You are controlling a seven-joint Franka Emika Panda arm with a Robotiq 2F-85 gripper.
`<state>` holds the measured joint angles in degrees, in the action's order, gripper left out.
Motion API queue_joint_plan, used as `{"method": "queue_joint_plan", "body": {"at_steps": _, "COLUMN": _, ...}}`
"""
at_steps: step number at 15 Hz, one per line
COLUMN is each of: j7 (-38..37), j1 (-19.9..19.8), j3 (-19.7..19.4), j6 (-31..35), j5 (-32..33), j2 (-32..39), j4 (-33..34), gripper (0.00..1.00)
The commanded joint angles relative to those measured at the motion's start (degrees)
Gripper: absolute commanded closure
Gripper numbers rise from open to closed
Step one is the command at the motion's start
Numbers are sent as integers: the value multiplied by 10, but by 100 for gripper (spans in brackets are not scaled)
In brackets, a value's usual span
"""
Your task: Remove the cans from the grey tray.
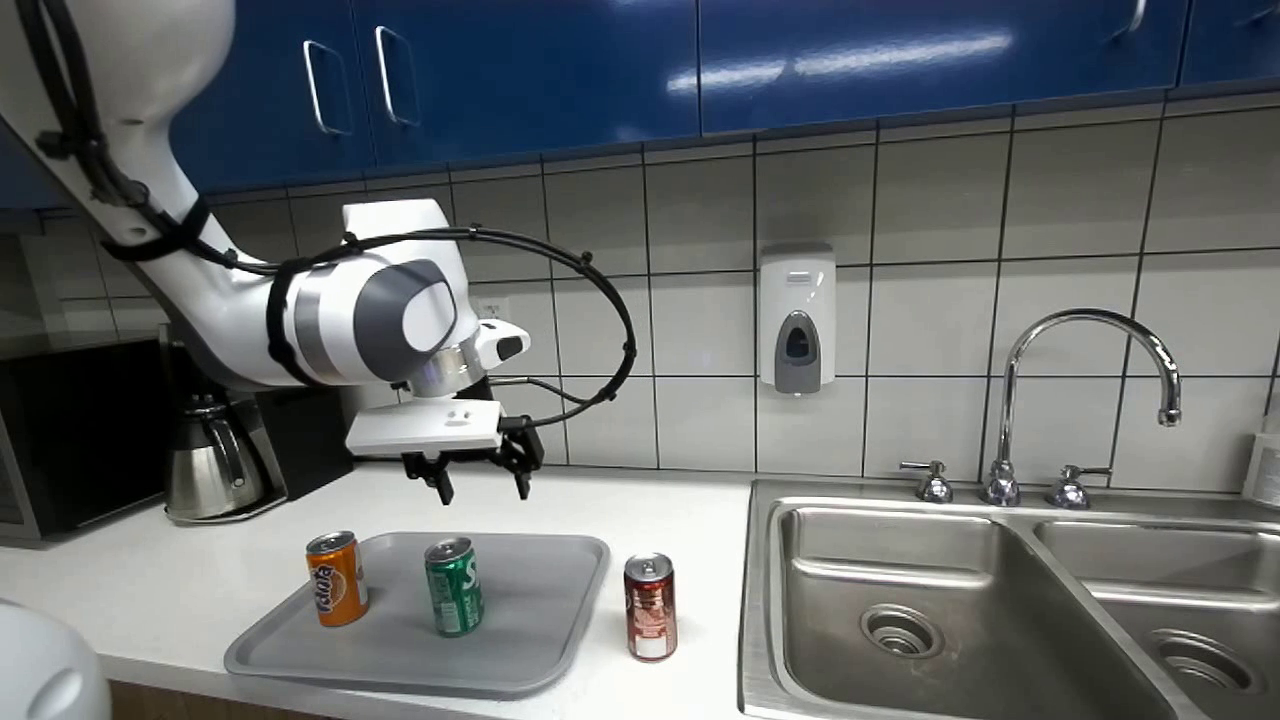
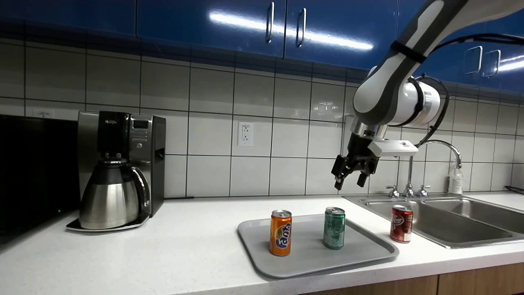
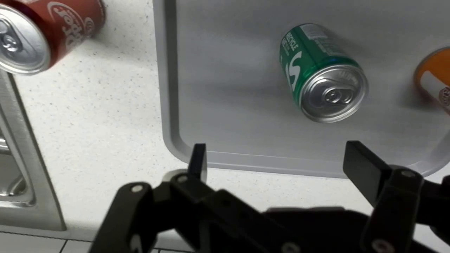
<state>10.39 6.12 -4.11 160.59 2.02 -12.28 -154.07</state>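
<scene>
Toward the left in both exterior views I have the steel coffee pot (image 2: 109, 203), standing upright in the coffee maker (image 2: 143, 145) on the white table (image 2: 184, 246). To its right, the orange can (image 2: 281, 235), marked Fanta, stands upright on the grey tray (image 2: 307, 241), which lies flat close to the table's front edge. The green can (image 2: 334, 229) is upright on the tray as well, apart from the orange one and closer to the middle. Above the tops of the cans hangs my pincer (image 1: 485, 496), its fingers (image 3: 365, 172) pointing down and spread wide with a broad gap between them; in my wrist view they overlap the tray's wall-side edge. Further right, the red can (image 1: 651, 610) stands upright directly on the table, off the tray but near it, between the tray and the steel sink (image 1: 960, 665). On the tiled wall (image 1: 700, 325) beyond, in an exterior view, I can make out a white dispenser (image 1: 797, 318). Last, at the right, come the sink's two basins, with the curved faucet (image 1: 1001, 482) rising behind them.
</scene>
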Motion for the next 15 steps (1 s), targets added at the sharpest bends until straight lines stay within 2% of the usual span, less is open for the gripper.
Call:
{"method": "queue_joint_plan", "body": {"at_steps": 1, "j7": 36, "j1": 12, "j3": 10, "j6": -18, "j5": -22, "j2": -17, "j4": -13, "gripper": 0}}
{"method": "queue_joint_plan", "body": {"at_steps": 8, "j7": 70, "j1": 32, "j3": 11, "j6": -29, "j5": -31, "j2": -15, "j4": -26, "gripper": 0}}
{"method": "queue_joint_plan", "body": {"at_steps": 15, "j7": 76, "j1": 32, "j3": 19, "j6": -37, "j5": -23, "j2": 5, "j4": -27, "gripper": 0}}
